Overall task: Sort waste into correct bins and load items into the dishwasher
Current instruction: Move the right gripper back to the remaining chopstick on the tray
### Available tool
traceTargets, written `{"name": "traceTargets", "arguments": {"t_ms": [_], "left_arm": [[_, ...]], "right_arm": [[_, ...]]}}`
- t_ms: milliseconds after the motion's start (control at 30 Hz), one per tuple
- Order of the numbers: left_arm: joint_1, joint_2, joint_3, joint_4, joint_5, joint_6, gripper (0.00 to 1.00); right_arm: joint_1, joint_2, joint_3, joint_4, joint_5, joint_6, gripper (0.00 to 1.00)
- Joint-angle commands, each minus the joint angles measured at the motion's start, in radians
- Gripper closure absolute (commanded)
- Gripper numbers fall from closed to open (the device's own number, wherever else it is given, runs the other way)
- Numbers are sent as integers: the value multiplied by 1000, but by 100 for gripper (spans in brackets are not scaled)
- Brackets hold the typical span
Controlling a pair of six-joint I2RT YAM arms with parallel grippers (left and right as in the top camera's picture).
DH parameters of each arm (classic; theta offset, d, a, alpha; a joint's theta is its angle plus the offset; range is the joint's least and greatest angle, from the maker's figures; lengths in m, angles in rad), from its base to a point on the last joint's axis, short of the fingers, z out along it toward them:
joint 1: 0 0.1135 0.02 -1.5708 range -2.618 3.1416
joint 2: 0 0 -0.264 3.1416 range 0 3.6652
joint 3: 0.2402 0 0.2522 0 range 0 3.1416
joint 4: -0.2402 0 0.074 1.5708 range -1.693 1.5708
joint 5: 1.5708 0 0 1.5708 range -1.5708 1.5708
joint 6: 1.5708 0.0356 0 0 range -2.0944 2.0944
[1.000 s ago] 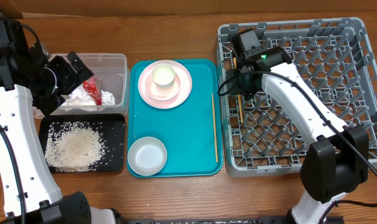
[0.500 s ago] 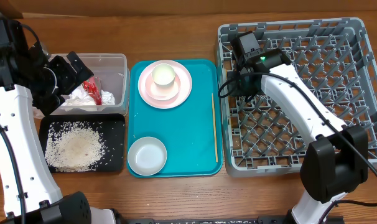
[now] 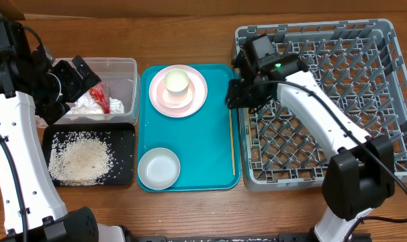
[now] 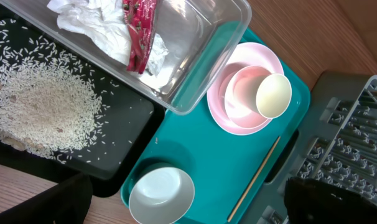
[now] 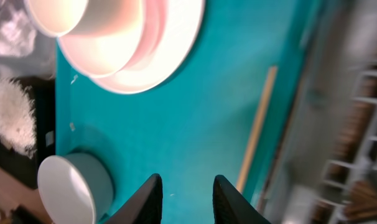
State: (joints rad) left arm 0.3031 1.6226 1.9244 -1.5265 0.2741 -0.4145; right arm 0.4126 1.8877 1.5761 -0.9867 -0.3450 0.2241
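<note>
Pale pink plate (image 3: 199,92), carrying the white cup (image 3: 177,81), sits at the far end of the teal tray (image 3: 197,148), between the clear tub (image 3: 125,67) and the dish rack (image 3: 378,67). Right gripper (image 5: 187,179) hovers over the tray's rack-side edge with jaws apart, holding nothing. Left gripper (image 3: 74,75) hangs above the tub, jaws also apart.

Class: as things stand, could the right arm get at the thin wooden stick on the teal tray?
Probably yes. The open, empty right gripper hovers beside the thin wooden stick, which lies uncovered along the right edge of the teal plastic tray.
</note>
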Motion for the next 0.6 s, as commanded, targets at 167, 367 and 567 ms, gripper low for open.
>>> {"name": "traceTargets", "arguments": {"t_ms": [167,367,567], "left_arm": [[4,-1,13,2,7,18,0],[4,-1,13,2,7,18,0],[4,-1,13,2,7,18,0]], "right_arm": [[119,-26,-5,1,118,133,71],[226,-26,-5,-7,350,220,69],[311,-26,-5,-19,578,325,67]]}}
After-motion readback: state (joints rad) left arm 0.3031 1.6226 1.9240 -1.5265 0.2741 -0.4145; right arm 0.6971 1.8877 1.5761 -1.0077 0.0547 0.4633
